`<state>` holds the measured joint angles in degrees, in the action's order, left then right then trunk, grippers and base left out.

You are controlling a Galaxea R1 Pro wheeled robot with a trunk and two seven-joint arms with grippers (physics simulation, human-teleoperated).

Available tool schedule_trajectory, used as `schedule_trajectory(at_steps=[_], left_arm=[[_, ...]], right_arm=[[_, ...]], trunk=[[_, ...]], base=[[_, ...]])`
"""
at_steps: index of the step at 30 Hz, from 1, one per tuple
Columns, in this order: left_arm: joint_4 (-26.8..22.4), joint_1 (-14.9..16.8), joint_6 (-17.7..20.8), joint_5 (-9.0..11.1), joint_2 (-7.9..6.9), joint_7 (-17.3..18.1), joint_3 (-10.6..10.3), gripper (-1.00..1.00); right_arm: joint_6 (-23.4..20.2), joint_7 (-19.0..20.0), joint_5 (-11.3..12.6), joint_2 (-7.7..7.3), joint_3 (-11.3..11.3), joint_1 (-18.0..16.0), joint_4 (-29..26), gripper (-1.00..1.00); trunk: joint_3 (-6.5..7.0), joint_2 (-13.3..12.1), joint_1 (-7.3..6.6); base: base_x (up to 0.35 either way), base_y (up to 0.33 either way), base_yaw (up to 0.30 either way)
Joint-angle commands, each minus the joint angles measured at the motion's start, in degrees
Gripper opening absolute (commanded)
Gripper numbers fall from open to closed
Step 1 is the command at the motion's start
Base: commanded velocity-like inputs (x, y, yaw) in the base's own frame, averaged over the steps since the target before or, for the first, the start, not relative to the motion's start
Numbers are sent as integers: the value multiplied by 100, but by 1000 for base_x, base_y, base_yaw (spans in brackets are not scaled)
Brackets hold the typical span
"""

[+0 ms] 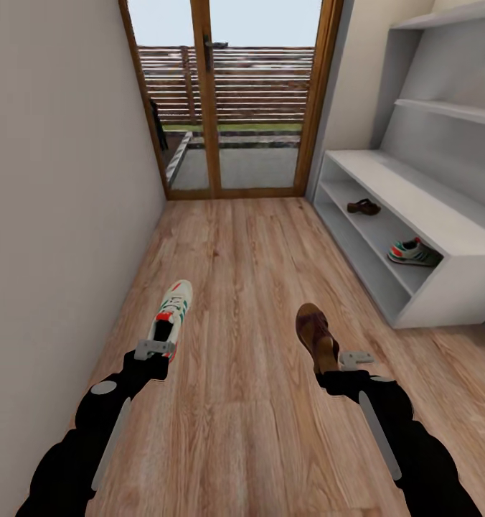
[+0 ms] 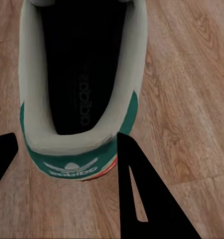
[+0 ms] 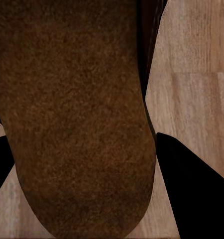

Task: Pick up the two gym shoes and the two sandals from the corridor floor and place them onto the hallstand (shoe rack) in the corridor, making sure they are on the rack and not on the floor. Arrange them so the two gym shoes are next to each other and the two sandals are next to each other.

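Observation:
A cream-white gym shoe (image 1: 172,310) with green stripes is held above the corridor floor (image 1: 242,287) near the left wall. My left gripper (image 1: 156,350) is at its heel. In the left wrist view the green heel tab (image 2: 72,167) sits between the gripping fingers (image 2: 142,199). A dark brown sandal (image 1: 314,332) is held above the floor right of centre, with my right gripper (image 1: 336,368) at its heel. Its footbed (image 3: 77,124) is gripped between that gripper's fingers (image 3: 191,194). The pale hallstand (image 1: 443,208) on the right holds a second sandal (image 1: 363,207) and a second gym shoe (image 1: 413,253) on its lower shelf, well apart.
A grey wall (image 1: 56,179) runs close along the left. A wood-framed glass door (image 1: 228,100) closes the corridor's far end. Stepped wall shelves (image 1: 450,108) rise above the hallstand. Bare planks stretch between the held shoes and the hallstand.

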<state>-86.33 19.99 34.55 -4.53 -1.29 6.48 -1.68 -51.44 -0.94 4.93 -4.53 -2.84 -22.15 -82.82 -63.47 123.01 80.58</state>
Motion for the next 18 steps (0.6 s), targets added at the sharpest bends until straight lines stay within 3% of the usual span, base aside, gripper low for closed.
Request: schedule_trajectory(at_steps=[1,18], left_arm=[[-7,4,25,-48,-2,37,-1,-100],[-12,4,25,-48,-2,37,0,-100]], right_arm=[[-24,-22,42,-4,-6,-2,-6,-100],[-24,-29,36,-4,-6,-3,-6,-100]], trunk=[[-4,2,2],[-4,2,2]], base=[[324,77,0],[324,77,0]])
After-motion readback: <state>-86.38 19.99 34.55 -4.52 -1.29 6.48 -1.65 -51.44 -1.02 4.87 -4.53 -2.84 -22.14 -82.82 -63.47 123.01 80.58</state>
